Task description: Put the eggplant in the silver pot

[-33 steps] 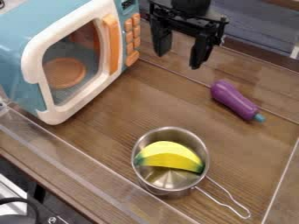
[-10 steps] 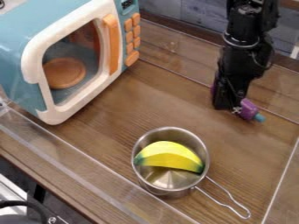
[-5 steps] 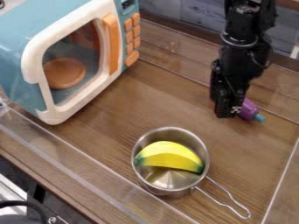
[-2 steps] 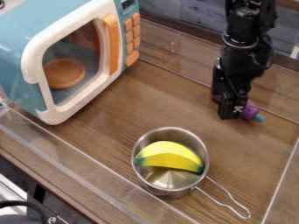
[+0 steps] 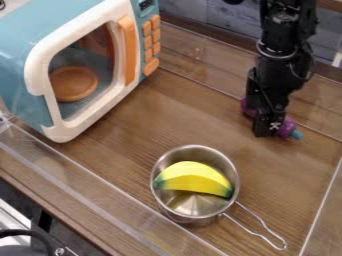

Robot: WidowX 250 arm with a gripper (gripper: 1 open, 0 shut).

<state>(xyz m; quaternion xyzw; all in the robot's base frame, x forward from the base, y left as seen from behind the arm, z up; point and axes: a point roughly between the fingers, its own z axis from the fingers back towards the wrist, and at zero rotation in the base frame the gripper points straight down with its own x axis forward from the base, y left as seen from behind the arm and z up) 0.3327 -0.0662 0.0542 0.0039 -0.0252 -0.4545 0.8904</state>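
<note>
The eggplant (image 5: 282, 127) lies on the wooden table at the right. Only a bit of its purple body and its teal stem cap show, because my gripper (image 5: 266, 122) stands right over it. The gripper points straight down and is open, with its black fingers low on either side of the eggplant's body. Whether the fingers touch it I cannot tell. The silver pot (image 5: 201, 208) stands near the front middle, its wire handle (image 5: 262, 233) pointing to the front right, well apart from the gripper.
A yellow-green piece (image 5: 194, 178) lies inside the pot. A teal toy microwave (image 5: 67, 60) with its door closed fills the left side. Low clear plastic walls (image 5: 80, 195) rim the table.
Since the oldest frame the gripper has come from the back middle to stand over the eggplant. Over the last second it has hardly moved, and the eggplant lies where it was.
</note>
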